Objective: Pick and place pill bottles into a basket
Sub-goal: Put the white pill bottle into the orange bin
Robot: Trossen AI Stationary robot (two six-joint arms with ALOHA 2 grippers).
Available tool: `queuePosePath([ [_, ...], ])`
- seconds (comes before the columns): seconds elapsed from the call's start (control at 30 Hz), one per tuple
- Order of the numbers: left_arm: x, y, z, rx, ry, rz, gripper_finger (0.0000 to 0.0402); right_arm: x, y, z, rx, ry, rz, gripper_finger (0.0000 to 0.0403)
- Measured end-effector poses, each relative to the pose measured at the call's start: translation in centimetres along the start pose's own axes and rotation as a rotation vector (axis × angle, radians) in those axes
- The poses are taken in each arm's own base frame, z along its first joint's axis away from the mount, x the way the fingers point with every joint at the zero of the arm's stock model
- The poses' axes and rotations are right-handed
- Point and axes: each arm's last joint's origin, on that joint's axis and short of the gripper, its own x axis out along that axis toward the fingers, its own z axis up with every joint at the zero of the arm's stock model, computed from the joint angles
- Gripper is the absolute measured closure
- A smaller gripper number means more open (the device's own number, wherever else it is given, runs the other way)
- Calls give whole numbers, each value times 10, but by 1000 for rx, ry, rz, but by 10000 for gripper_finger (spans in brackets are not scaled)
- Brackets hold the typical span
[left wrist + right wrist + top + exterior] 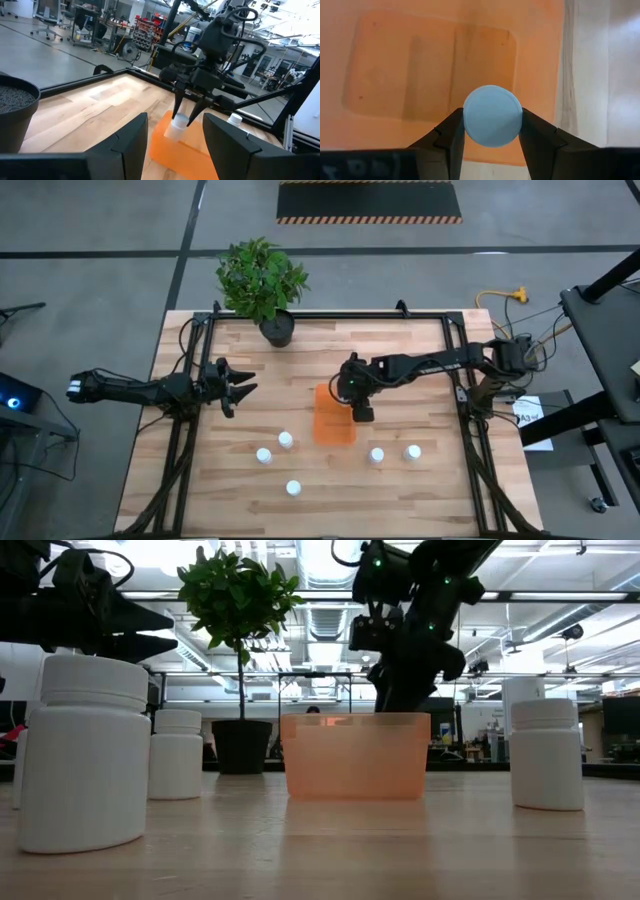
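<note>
Right gripper (492, 131) clamped on small white cylindrical capped pill bottle (492, 122) over bright orange rectangular plastic basket (333, 417) at frame centre, best lowered upright clear of the wall before release; left gripper (240, 388) spread wide, idle mid-left

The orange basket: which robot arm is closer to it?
The right. Its gripper is over the bright orange rectangular basket, jaws shut on a small white pill bottle. The left gripper waits well off to the basket's left.

basket (329, 428) – orange | pill bottles (286, 440) – white | pot (278, 331) – black
</note>
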Motion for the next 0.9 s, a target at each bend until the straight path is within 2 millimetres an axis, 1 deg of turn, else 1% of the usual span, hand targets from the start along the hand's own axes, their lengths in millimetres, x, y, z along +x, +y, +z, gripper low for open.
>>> queuePosePath([
  [0.27,0,0,0,0,0,0,228,1,-2,-1,4,5,-5,254],
  [0.5,0,0,0,0,1,0,228,1,-2,-2,4,21,-3,214],
  [0.6,0,0,0,1,1,0,228,1,-1,-2,2,20,-3,204],
  [0.77,0,0,0,1,1,0,228,0,-1,-2,-4,17,-3,202],
  [0.9,0,0,0,1,1,0,228,-7,-2,-1,-4,6,-5,201],
])
